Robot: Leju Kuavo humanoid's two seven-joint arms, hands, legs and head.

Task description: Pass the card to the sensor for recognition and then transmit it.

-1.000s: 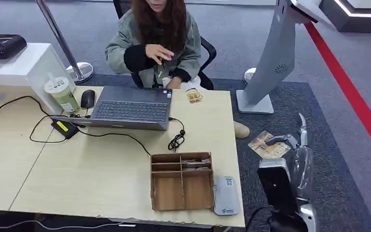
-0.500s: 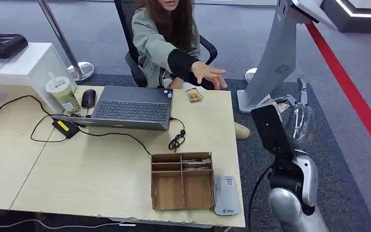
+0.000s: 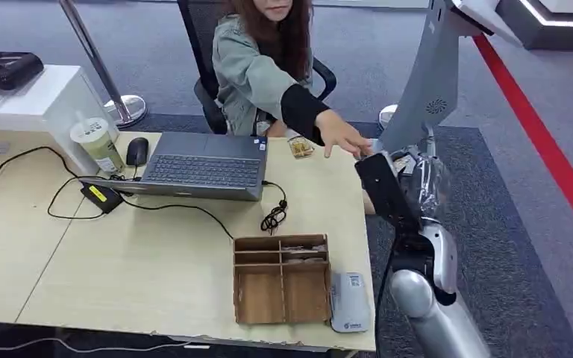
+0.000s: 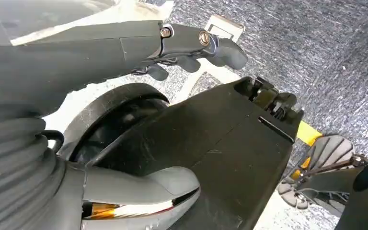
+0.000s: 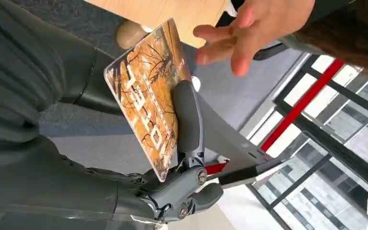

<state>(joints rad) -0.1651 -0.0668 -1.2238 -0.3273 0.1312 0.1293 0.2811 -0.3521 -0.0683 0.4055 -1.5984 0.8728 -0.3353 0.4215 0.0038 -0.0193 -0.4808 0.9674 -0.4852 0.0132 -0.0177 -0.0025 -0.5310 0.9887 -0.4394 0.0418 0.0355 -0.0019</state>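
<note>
Right robot hand (image 5: 172, 143) pinches the card (image 5: 151, 96) near a person's reaching hand (image 5: 249, 28); a mistimed release could drop it.

an office reception: desk (image 3: 157, 261) with laptop (image 3: 201, 165), office chair (image 3: 207, 67), carpet (image 3: 507, 246), standing kiosk (image 3: 436, 82).

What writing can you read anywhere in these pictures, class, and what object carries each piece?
"OTEL": large pale letters on the orange card held in the right hand; a first letter may be hidden.
Cup label: too small to read.
Grey card reader markings: too blurred to read.
</note>
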